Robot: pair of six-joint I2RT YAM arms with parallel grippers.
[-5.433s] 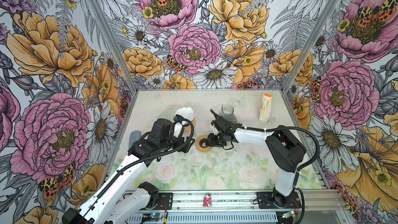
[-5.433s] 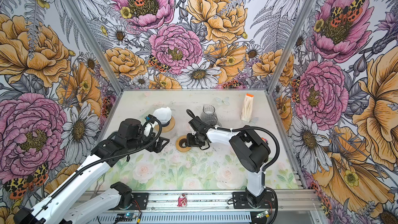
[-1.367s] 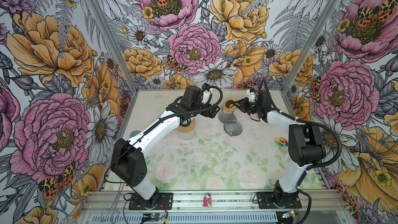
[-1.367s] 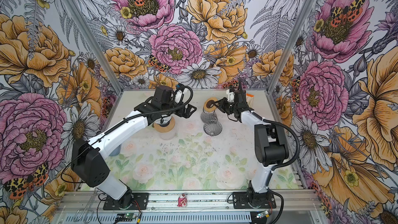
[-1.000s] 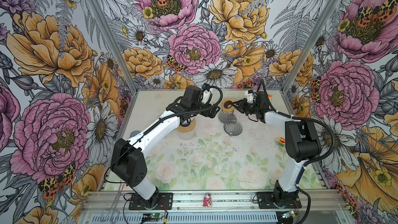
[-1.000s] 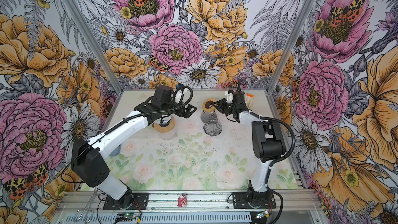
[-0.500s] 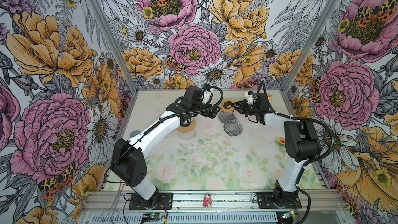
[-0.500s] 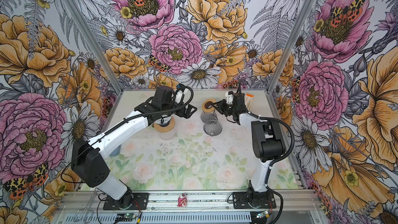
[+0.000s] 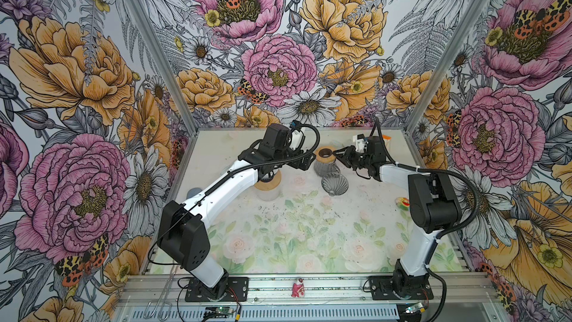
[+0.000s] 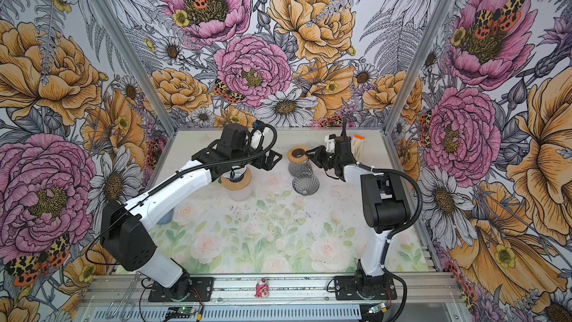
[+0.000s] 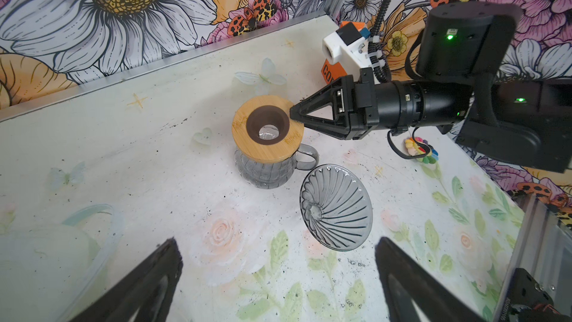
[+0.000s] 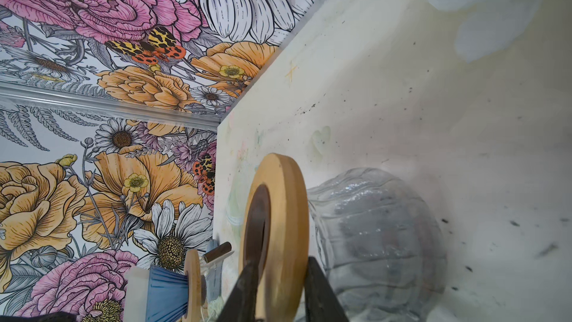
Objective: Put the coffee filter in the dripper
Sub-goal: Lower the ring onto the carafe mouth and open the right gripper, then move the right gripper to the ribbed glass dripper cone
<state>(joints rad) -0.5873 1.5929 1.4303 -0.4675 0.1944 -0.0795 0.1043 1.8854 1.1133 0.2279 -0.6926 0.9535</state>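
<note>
Trouble is likeliest at the wooden ring (image 11: 244, 137) on top of the glass jug (image 11: 263, 171). The right fingers (image 12: 322, 289) straddle its rim, one to each side of the edge. A sideways pull from here could drag the ring off or tip the jug, which looks light and stands free on the surface (image 11: 154, 156). Whether they truly pinch the rim or merely flank it I cannot tell, since the right wrist view shows only their tips at the frame's edge.

A second hazard is the dripper (image 11: 335, 207). This ribbed glass cone lies tilted on the surface just beside the jug, not seated in the ring, and a passing arm could knock it rolling. The left fingers (image 11: 148, 277) are spread wide and hold nothing, hanging over the surface just short of the dripper.

The coffee filter is not yet in hand. The filter pack (image 10: 359, 150) stands at the back of the surface, behind the right wrist. It is well apart from the left fingers, and neither pair touches it.
</note>
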